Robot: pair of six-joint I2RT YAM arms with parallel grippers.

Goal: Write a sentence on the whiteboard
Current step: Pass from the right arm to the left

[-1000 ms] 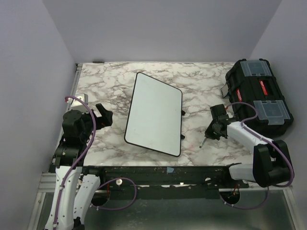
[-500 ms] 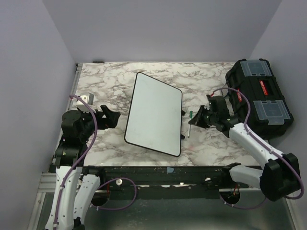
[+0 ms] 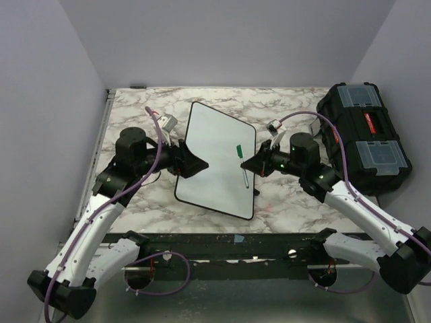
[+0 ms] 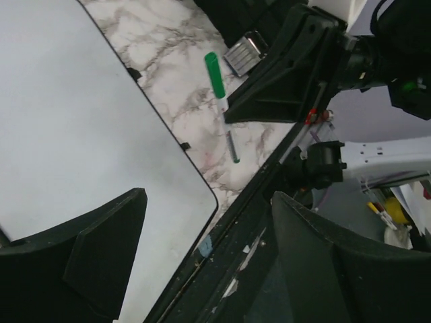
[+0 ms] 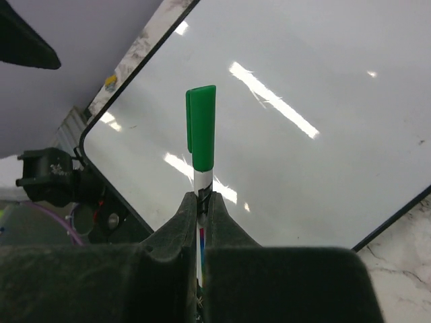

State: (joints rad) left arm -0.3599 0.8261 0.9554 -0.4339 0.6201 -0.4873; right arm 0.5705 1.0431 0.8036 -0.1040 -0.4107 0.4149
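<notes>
On the middle of the marble-patterned table [image 3: 283, 108] lies the whiteboard [image 3: 217, 160] [image 4: 74, 121] [image 5: 316, 114], flat and turned askew, so that its long sides run from the far side toward the near side, leaning slightly to the near left. It is a large white rectangle with a thin black frame and rounded corners. Two small black feet [image 3: 256, 158] stick out from its right edge. Its face is plain white, and the right wrist view shows bright streaks of reflected light across it.

Over the right part of the board, as seen from above, hangs a marker [image 3: 241, 165] [image 4: 221, 87] [image 5: 201, 134] with a white barrel and a green cap on its far end. The right gripper [image 3: 246, 168] [image 5: 201, 202] is clamped on the barrel just below the cap, its two fingers pressed tight against either side. Whether the marker's lower end touches anything cannot be told; the left wrist view sets it against the marble just beside the board's right edge.

At the board's left edge hovers the left gripper [image 3: 199, 165] [image 4: 209, 256], its jaws spread wide apart, with the board's near corner and the table's front edge showing between them. It does not touch the board.

Well apart from the board, at the table's far right, sits a black toolbox [image 3: 363, 138] with clear lid compartments and red latches.
</notes>
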